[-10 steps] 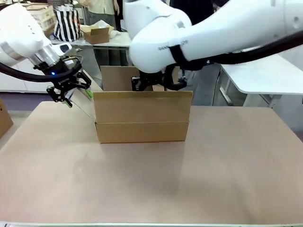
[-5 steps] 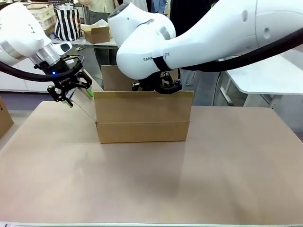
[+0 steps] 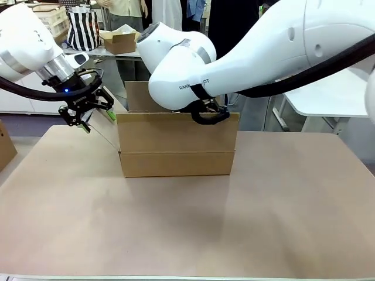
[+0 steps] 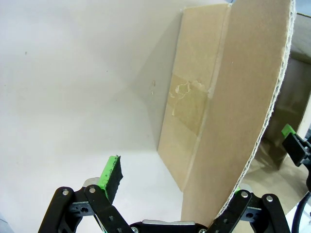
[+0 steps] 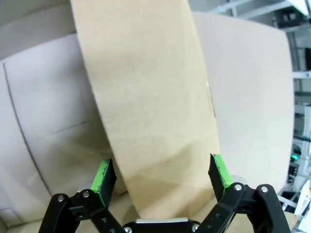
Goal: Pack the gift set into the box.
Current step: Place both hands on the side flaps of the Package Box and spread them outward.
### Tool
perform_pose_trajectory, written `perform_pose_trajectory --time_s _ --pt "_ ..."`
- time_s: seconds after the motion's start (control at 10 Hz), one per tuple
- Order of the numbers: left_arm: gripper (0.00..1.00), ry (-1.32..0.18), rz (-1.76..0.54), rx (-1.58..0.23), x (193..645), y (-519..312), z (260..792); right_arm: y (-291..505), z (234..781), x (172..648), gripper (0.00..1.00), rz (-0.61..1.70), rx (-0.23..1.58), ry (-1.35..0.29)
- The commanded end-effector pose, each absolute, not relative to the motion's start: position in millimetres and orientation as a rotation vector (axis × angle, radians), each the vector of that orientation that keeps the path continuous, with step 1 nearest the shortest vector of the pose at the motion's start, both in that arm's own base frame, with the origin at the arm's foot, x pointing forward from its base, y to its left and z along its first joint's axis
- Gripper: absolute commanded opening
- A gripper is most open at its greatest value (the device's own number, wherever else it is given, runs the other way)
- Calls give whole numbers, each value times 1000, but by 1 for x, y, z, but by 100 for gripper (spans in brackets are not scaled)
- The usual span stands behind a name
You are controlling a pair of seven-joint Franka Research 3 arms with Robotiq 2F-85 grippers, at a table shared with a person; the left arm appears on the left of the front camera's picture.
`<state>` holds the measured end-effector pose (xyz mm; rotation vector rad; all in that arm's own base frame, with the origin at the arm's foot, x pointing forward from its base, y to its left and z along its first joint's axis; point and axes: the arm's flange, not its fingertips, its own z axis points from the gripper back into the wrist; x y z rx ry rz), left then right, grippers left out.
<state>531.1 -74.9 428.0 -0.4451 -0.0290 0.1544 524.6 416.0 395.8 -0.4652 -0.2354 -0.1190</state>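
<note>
The box point(image 3: 176, 145) is a large brown carton in the middle of the table with its flaps up. My left gripper point(image 3: 89, 117) hangs at the box's left end. In the left wrist view it point(image 4: 175, 187) is open, and the left flap point(image 4: 243, 97) runs between the fingers, close to the right one. My right arm reaches over the carton, its gripper point(image 3: 208, 111) low behind the front flap. In the right wrist view it point(image 5: 162, 174) is open with a cardboard flap point(image 5: 146, 97) between its green pads. The gift set is out of view.
The tan table point(image 3: 187, 222) spreads wide in front of the carton. A small brown carton's corner point(image 3: 4, 149) pokes in at the left edge. White tables point(image 3: 328, 93) stand behind on the right. A person stands at the far side behind the arm.
My right arm has swung and rolled over the carton, bringing its gripper lower behind the front flap. The left arm and the carton stay as they were.
</note>
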Motion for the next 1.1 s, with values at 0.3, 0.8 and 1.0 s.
perform_pose_trajectory --time_s 0.3,0.8,1.0 --pt "100 -28 166 -428 530 -74 431 396 394 526 100 -150 -512 -277" --pt "100 -28 166 -428 530 -74 431 365 435 517 100 -135 -497 -314" --pt "100 -28 166 -428 530 -74 431 345 459 519 100 -102 -442 -293"
